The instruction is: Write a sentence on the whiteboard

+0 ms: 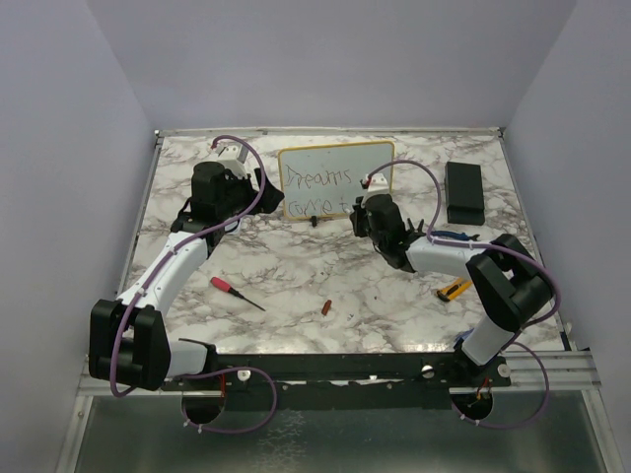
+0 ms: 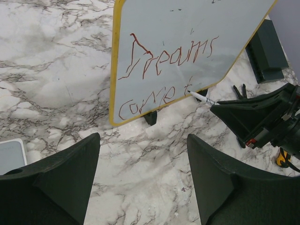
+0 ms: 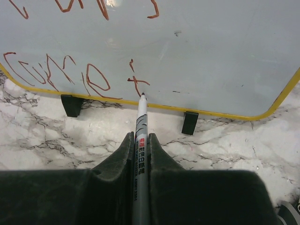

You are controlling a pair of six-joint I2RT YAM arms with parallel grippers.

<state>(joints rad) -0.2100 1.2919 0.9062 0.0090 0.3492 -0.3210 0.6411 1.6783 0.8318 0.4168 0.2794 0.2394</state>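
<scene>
The whiteboard (image 1: 330, 158), yellow-framed and propped on small black feet (image 3: 71, 104), stands at the far middle of the marble-patterned table (image 1: 296, 266), its face leaning back a little. On it the sentence (image 1: 320, 179) runs in thin reddish-brown marker strokes over two lines: "Dreams" above, and below it "come" followed by a lone "t". The right gripper (image 3: 139, 137) has its jaws pressed together on a marker (image 3: 140, 124), pinching the grey printed barrel so that it points straight out at the board. The dark tip sits just under the "t", close above the lower yellow rim; it seems to touch the surface, though the wrist view does not settle that. The left gripper (image 2: 143, 138) hangs beside the board's left end with its jaws spread wide and nothing between them, only marble showing in the gap. A grey square pad (image 2: 10, 157) lies at the left edge of the left wrist view. Nearer the arm bases, a red-handled screwdriver (image 1: 235, 291) lies on the table, with a small red piece (image 1: 326, 307), possibly a cap, to its right. A black box (image 1: 464, 190) rests to the right of the board, and a yellow-and-black tool (image 1: 454, 289) lies beside the right arm.
</scene>
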